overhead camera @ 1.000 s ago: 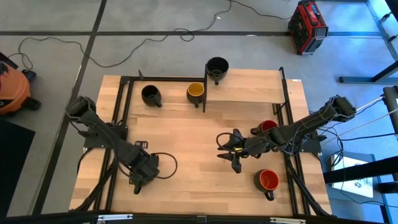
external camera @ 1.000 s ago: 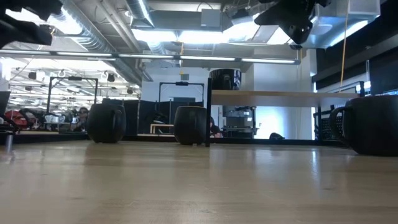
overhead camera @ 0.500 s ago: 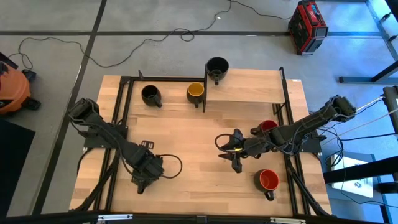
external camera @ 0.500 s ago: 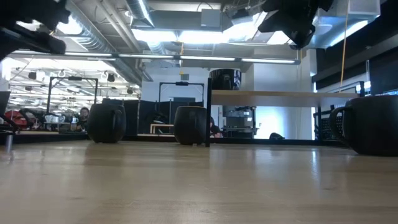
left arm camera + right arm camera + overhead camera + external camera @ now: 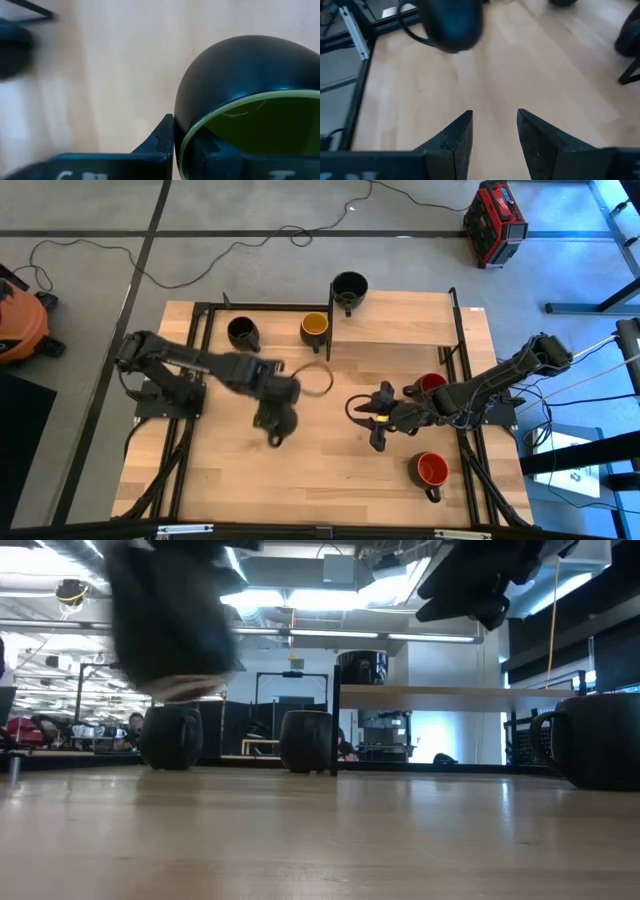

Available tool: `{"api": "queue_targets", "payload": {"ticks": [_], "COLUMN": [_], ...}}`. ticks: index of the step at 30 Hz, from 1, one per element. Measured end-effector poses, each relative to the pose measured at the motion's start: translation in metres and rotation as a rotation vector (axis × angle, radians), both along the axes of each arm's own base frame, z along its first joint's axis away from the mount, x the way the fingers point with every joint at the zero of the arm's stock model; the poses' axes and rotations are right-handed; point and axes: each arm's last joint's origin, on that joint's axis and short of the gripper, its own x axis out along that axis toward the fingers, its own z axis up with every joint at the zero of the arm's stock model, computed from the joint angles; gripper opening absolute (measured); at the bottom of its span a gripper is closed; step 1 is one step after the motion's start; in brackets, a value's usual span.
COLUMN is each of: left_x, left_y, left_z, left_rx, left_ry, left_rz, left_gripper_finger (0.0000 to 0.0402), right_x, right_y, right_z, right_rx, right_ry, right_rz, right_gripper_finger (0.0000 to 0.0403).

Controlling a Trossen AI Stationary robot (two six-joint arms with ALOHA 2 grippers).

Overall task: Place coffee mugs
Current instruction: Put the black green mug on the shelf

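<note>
High view: the left gripper [image 5: 272, 418] is over the middle of the table [image 5: 330, 490], and it lies nearer the back row than the right gripper [image 5: 375, 423] does. A black mug [image 5: 241, 332] and a yellow mug [image 5: 314, 327] stand at the back, and another black mug [image 5: 349, 287] is on the raised shelf [image 5: 400, 320]. A red mug [image 5: 431, 383] and an orange-red mug [image 5: 431, 470] are near the right arm.

Low view: the left gripper is a dark blur held well above the board. The right one hangs higher still.

Left wrist view: its jaws pinch the rim of the green mug [image 5: 245, 115], one finger [image 5: 161, 140] outside the wall. The mug's mouth faces the camera, so I judge that the mug is carried mouth up.

Right wrist view: its fingers [image 5: 455, 137] stand apart with nothing between them, pointing toward the blurred left gripper across bare wood.
</note>
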Motion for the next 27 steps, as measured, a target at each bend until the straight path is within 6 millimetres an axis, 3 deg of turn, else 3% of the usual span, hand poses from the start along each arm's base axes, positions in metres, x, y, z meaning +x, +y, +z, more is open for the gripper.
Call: {"api": "queue_targets", "payload": {"ticks": [6, 10, 14, 19, 27], "left_x": [0.029, 0.051, 0.073, 0.095, 0.113], "left_y": [0.037, 0.05, 0.056, 0.063, 0.071], "left_z": [-0.009, -0.02, -0.028, -0.044, -0.066], "left_rx": [0.093, 0.076, 0.07, 0.076, 0.089], "left_ry": [0.034, 0.079, 0.086, 0.112, 0.139], "left_rz": [0.081, 0.125, 0.147, 0.163, 0.159], "left_gripper_finger": [0.0012, 0.0012, 0.0012, 0.0012, 0.0012], "right_x": [0.0, -0.003, -0.004, -0.003, -0.007], "right_y": [-0.005, -0.009, -0.015, -0.018, -0.016], "right_z": [0.001, -0.001, -0.007, -0.014, -0.035], "right_rx": [-0.132, -0.215, -0.203, -0.174, -0.151], "right_ry": [-0.032, -0.004, 0.079, 0.149, 0.18], "right_rz": [-0.131, -0.19, -0.149, -0.072, 0.026], "right_gripper_finger": [0.0143, 0.0143, 0.0159, 0.021, 0.0243]}}
